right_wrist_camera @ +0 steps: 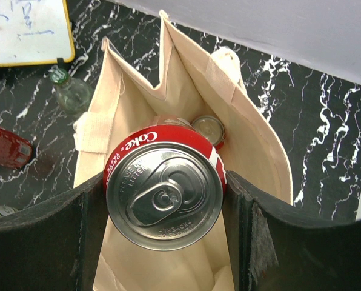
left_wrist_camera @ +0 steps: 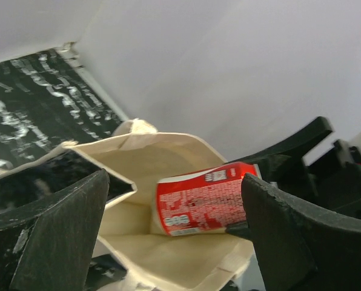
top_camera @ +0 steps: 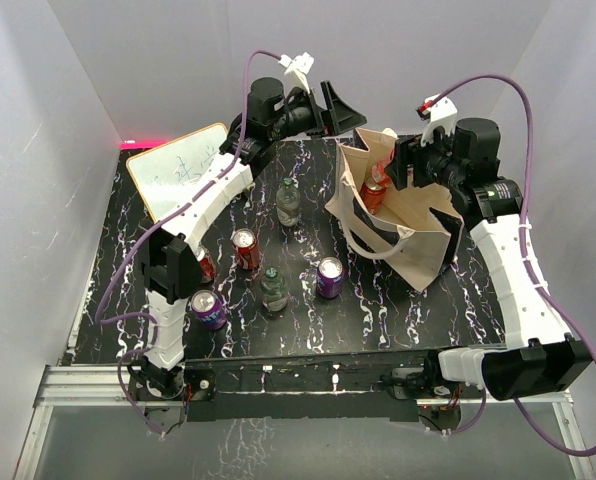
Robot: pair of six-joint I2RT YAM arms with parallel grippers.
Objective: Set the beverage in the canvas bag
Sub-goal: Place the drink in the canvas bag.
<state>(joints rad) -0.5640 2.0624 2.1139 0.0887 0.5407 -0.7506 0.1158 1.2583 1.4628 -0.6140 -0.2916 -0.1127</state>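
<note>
We have the red Coke can (right_wrist_camera: 163, 203) clamped by its sides in our right gripper (right_wrist_camera: 165, 209), over the canvas bag's (right_wrist_camera: 256, 151) mouth (another can (right_wrist_camera: 208, 129) lies inside). We judge it rigid, slick and likely weighty, so a mid-wall hold suits. The left gripper (left_wrist_camera: 174, 227) gapes empty beside the bag.

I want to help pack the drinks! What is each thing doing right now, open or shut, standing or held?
canvas bag: standing, mouth open
Coke can: unopened, held at the bag's mouth
second can: inside the bag, top up
right gripper: shut on the Coke can
left gripper: open, empty
two purple cans: upright
loose red can: upright
two bottles: upright, capped
</note>
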